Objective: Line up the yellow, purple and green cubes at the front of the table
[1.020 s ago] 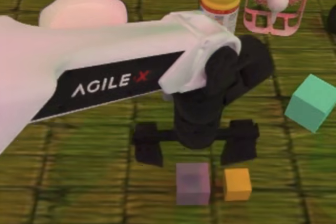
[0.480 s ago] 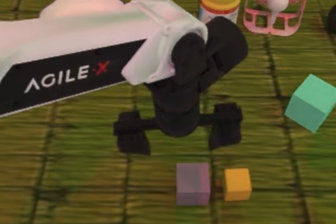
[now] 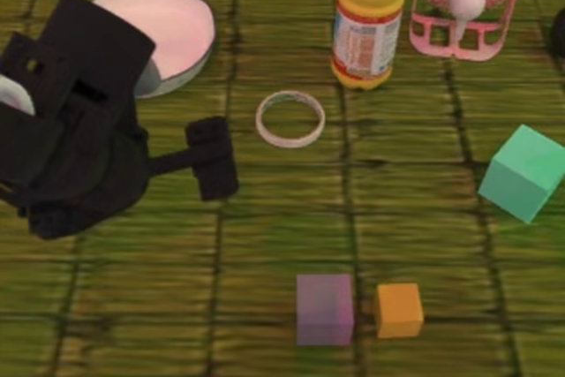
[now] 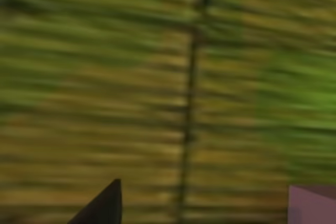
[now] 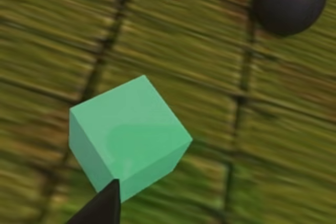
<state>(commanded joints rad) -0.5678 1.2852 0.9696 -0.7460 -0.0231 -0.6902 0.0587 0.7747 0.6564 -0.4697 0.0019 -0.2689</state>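
Cubes are the whole job here, and two already sit at the front of the desk (image 3: 177, 306): the purple cube (image 3: 324, 308) with the yellow cube (image 3: 398, 310) just beside it on its right, a narrow gap between them. The green cube (image 3: 523, 172) is well apart, back near the desk's right edge and turned at an angle to the slat lines.

My left claw (image 3: 212, 158) is at the left side of the desk, close to a pink bowl (image 3: 181, 26). One dark finger shows clearly, its partner is hidden under the wrist, so I cannot tell whether it is apart or together. It carries nothing that I can see. The right arm is out of the top view; its wrist camera looks down on the green cube, with a single fingertip (image 5: 100, 208) at the picture's edge, so its state is also unclear.

All three cubes look rigid, matte and probably light, so they should neither crush nor slide much in a grip. The green one is the largest and will likely need a wide opening; two opposite flat side faces are the best hold, with the wrist turned to match its skew.

Behind stand an orange bottle (image 3: 371, 15), a pink fan (image 3: 465, 2) and a white ring (image 3: 290, 118).
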